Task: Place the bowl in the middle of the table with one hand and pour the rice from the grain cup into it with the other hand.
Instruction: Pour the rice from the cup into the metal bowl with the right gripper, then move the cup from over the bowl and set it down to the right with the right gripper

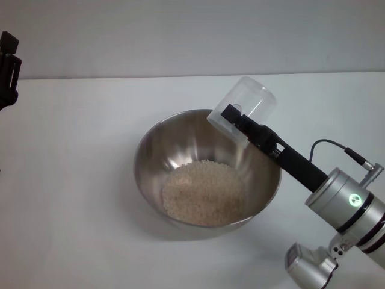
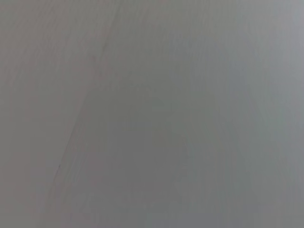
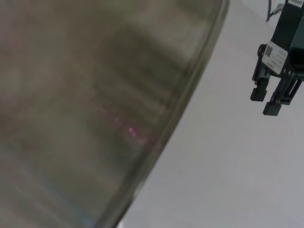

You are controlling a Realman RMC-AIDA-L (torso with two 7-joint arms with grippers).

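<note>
The white counter [image 1: 72, 198] fills most of the head view, and the big shiny bowl [image 1: 150, 156] sits on it near the middle. Only the head view shows the whole bowl; the right wrist view is so close that it shows just a blurry brown-grey curve of the bowl's [image 3: 190, 90] side, with counter [image 3: 223, 180] next to it. The left wrist view shows only plain grey, and I cannot tell what it is. Inside the bowl lies the rice [image 1: 204, 192], a pale heap of tiny grains on the bottom. The right gripper [image 1: 231, 114] is above the far right rim of the bowl and pinches the grain cup [image 1: 243, 108]. The cup is clear, tipped with its mouth down toward the bowl, and looks empty. The left gripper [image 1: 7, 66] is high at the left edge of the head view, well apart from the bowl. The right wrist view shows the left gripper [image 3: 270, 102] better: its two dark fingers are spread a little and hold nothing
</note>
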